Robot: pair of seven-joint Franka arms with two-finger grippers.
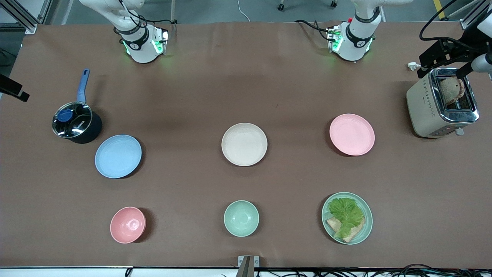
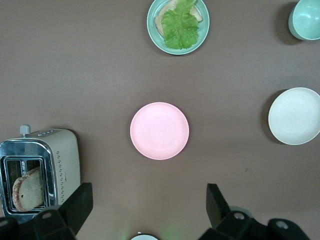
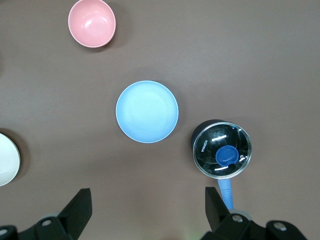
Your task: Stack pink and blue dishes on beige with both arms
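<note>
The beige plate (image 1: 244,144) lies mid-table, bare. The pale pink plate (image 1: 351,134) lies toward the left arm's end, the light blue plate (image 1: 118,156) toward the right arm's end, both flat and empty. Both hands show at the edges of the front view. In the left wrist view my left gripper (image 2: 148,205) hangs open and empty, high over bare table between its base and the pink plate (image 2: 159,130); the beige plate (image 2: 295,116) shows at the edge. My right gripper (image 3: 148,205) hangs open and empty, high over bare table beside the blue plate (image 3: 147,111).
A lidded dark pot (image 1: 76,123) with a blue handle stands close beside the blue plate. A toaster (image 1: 442,102) holding bread stands at the left arm's end. Nearer the camera stand a pink bowl (image 1: 127,224), a mint bowl (image 1: 241,217) and a mint plate (image 1: 365,227) with lettuce.
</note>
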